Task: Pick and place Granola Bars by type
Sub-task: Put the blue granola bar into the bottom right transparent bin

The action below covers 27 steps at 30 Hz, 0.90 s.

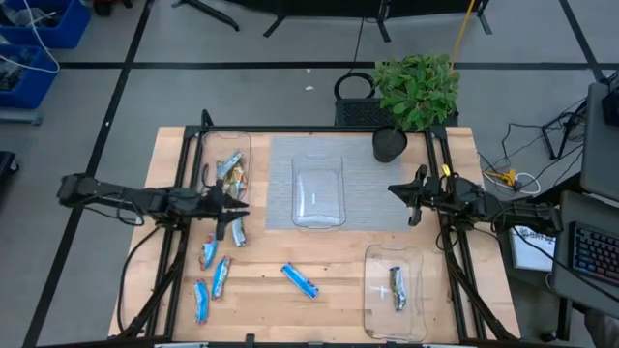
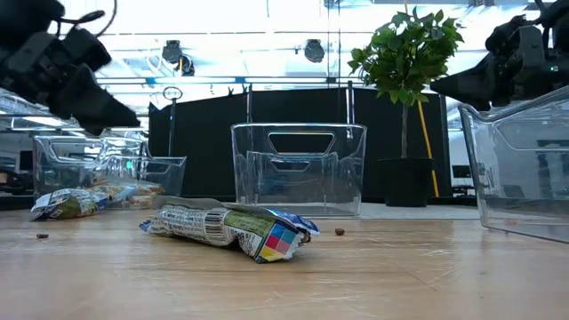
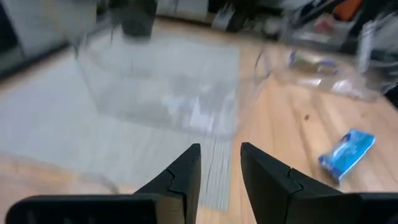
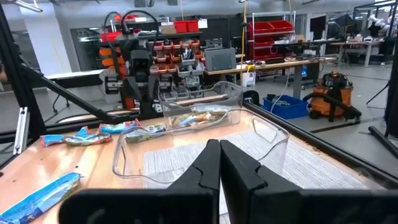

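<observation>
- You are holding the left gripper (image 1: 235, 207) at left-centre of the high view, its fingers spread a little with nothing between them, well above the desk beside the near end of the upper-left tray.
- The right gripper (image 1: 398, 190) is waiting at right of centre, fingers pressed together and holding nothing; leave it parked.
- The bars are lying in four places: a mixed heap in the upper-left tray (image 1: 208, 145), a cluster of blue ones at lower left, one blue bar (image 1: 300, 280) alone at bottom centre, and a silver-grey bar (image 1: 397, 288) in the lower-right tray (image 1: 372, 319).
- The middle tray (image 1: 318, 166) looks empty, so it is probably where the blue ones belong.
- Go for the blue bar (image 1: 238, 230) nearest the left gripper first; line the fingers across its narrow width, not its length.
- Open wider before descending, since the crinkly wrapper will likely slip from a shallow pinch.
- Lift clear of the tray wall before crossing over.
</observation>
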{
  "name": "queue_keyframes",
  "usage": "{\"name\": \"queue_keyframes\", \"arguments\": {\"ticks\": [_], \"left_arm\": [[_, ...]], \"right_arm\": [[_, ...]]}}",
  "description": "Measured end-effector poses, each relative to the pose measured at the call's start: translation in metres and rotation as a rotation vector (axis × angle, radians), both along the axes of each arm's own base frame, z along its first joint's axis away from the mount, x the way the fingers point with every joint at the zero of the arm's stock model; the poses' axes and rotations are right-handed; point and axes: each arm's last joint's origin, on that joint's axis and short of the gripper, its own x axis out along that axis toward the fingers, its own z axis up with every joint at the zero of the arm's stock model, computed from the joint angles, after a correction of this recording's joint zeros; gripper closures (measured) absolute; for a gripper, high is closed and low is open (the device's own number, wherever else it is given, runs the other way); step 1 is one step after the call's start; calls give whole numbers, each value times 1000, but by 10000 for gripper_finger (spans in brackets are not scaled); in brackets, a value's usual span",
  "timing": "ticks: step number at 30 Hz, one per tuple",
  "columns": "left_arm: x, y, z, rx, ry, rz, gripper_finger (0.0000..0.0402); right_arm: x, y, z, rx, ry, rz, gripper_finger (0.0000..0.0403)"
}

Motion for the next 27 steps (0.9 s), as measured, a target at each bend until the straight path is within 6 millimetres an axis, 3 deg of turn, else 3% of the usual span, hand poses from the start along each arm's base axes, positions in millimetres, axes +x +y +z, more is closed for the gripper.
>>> {"name": "queue_keyframes", "arguments": {"ticks": [3,9,15,18,27], "left_arm": [[7,-2,4,-94,109,23,282],[25,-20,35,-264,373,-20,282],[41,-39,62,-602,649,166,282],[47,-46,61,-720,707,290,282],[53,-49,30,-886,878,700,282]], "right_arm": [[0,0,-1,-7,8,0,401],[0,0,-1,-20,16,0,401],[0,0,-2,-19,22,0,401],[0,0,-2,-19,26,0,399],[0,0,-3,-19,25,0,400]]}}
